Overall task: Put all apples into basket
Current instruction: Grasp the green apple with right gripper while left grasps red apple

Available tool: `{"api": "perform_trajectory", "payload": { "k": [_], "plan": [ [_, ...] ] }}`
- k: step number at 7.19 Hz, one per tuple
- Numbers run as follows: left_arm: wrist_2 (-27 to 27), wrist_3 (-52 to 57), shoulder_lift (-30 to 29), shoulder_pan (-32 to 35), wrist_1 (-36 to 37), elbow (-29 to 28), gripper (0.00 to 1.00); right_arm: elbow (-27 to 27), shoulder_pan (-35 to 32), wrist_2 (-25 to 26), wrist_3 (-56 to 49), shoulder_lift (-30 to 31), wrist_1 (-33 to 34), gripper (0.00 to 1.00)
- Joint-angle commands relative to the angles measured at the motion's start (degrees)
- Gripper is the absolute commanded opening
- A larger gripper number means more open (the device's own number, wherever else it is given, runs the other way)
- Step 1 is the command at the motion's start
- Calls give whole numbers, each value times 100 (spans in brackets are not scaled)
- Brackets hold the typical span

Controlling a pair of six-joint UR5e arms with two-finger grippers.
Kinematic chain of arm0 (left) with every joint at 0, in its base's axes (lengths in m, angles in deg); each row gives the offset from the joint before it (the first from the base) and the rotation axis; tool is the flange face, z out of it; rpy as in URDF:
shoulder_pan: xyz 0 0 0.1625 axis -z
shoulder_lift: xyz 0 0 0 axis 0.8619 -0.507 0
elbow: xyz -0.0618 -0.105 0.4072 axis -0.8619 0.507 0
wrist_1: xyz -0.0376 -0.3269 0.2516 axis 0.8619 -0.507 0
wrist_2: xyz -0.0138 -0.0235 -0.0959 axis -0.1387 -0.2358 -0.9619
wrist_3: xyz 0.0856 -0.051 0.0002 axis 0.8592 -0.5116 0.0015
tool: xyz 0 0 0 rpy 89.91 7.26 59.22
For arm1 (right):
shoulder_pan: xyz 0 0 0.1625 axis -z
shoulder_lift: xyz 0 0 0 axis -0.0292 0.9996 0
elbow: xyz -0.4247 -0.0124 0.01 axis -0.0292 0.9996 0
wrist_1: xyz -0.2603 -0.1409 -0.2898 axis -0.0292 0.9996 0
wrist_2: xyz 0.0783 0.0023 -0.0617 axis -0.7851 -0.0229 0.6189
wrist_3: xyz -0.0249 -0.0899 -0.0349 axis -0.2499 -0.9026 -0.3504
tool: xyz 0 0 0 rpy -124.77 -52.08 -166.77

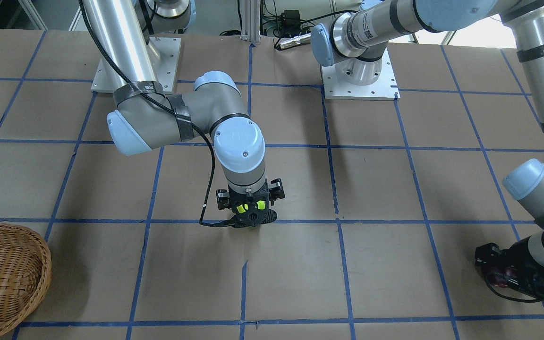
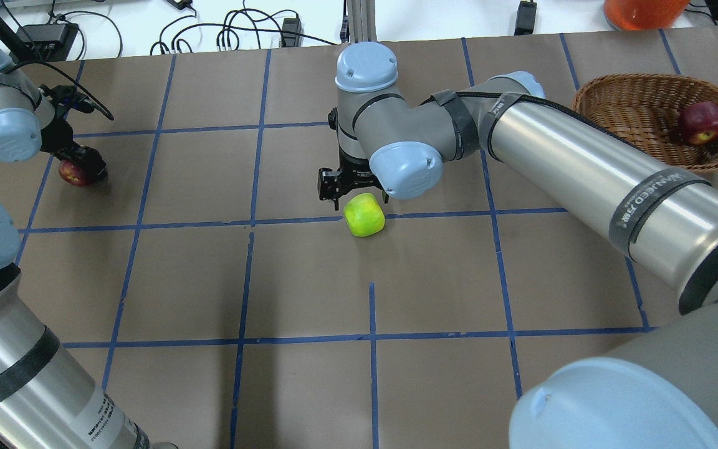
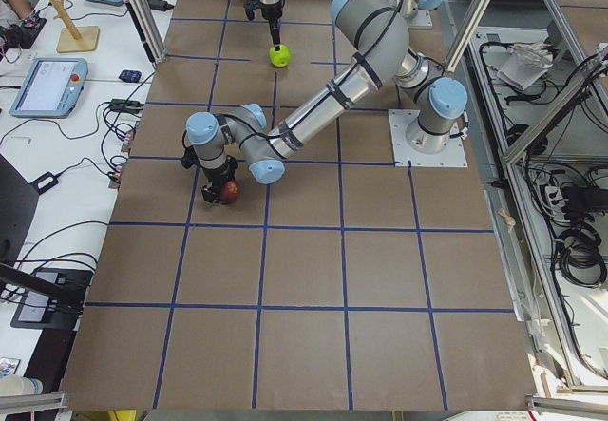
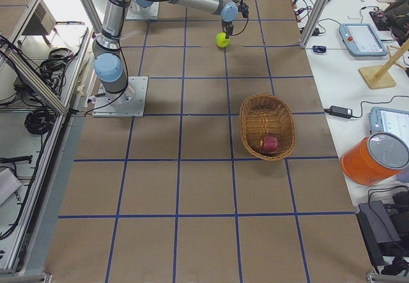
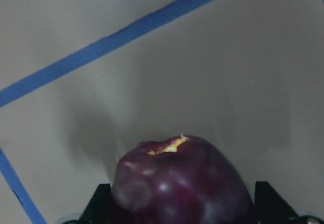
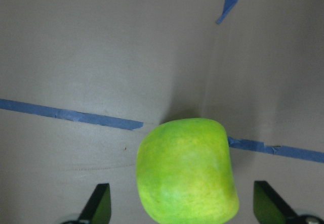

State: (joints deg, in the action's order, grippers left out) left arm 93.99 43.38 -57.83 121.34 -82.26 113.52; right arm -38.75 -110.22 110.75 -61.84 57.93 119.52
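Right hand (image 2: 359, 198) low over the green apple (image 6: 186, 176), fingers (image 6: 98, 206) spread wide on either side, nothing gripped yet. Green apple resting near the middle of the tabletop (image 2: 309, 280), touching a blue tape line (image 6: 71, 117), centred between the fingers in the wrist view. Best handled by sinking straight down to the fruit's widest part, then closing gently and evenly to keep the round skin from slipping out sideways. Then a lift well clear of the tabletop before any swing toward the basket (image 2: 630, 115) at the robot's right. Red apple (image 2: 702, 123) already lying inside, near one wall. Worth releasing low and over the bare weave to avoid a knock. Left hand (image 2: 76, 167) likewise wide, straddling the dark apple (image 5: 182, 183) at the opposite end of the tabletop, well apart from the basket, with fingers just beside its flanks and no squeeze visible. Two of three left to move, by the look of it.
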Motion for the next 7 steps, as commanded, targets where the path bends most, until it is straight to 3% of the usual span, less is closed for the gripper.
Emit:
{"api": "perform_trajectory", "payload": {
  "k": [1,3,4,5,6,7],
  "plan": [
    [236,-468,153,7,-666,-124,33,-59,-69,4,17,-126,27,100],
    [203,-1196,433,121,-1161,-47,27,-69,-70,21,-1,-232,36,100],
    [72,-1645,722,139,-1704,76,27,-77,-70,91,-1,-285,79,94],
    [18,-1788,1108,165,-1944,434,27,-86,-61,283,-123,-285,245,31],
    [9,-2173,1538,191,-1938,951,27,1,-61,738,-298,-250,229,0],
    [-104,-2838,1908,357,-1894,1408,26,36,-17,847,-291,-163,203,0]
  ]
}}
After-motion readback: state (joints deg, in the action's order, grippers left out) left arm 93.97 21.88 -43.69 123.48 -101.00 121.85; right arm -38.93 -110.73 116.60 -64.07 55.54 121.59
